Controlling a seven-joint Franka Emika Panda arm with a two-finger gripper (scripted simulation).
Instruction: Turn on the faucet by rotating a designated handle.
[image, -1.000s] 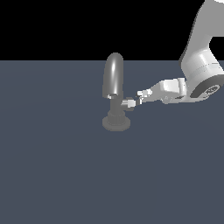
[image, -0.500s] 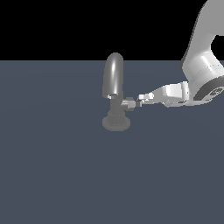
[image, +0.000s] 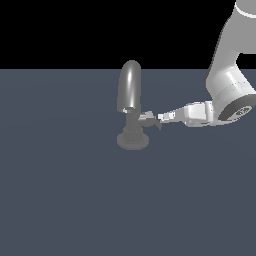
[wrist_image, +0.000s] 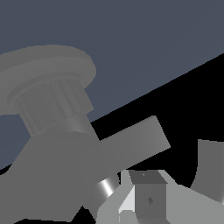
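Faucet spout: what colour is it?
Glossy grey, with a pale highlight along the spout; clearest in the exterior view.

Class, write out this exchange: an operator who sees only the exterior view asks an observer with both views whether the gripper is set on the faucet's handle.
Operator: In the exterior view, the gripper seems to reach the handle beside the faucet. Are the jaws open?
Observer: No. The wrist view shows two fingers closed together.
Operator: Is anything between them?
Observer: No, the wrist view shows no open gap there.
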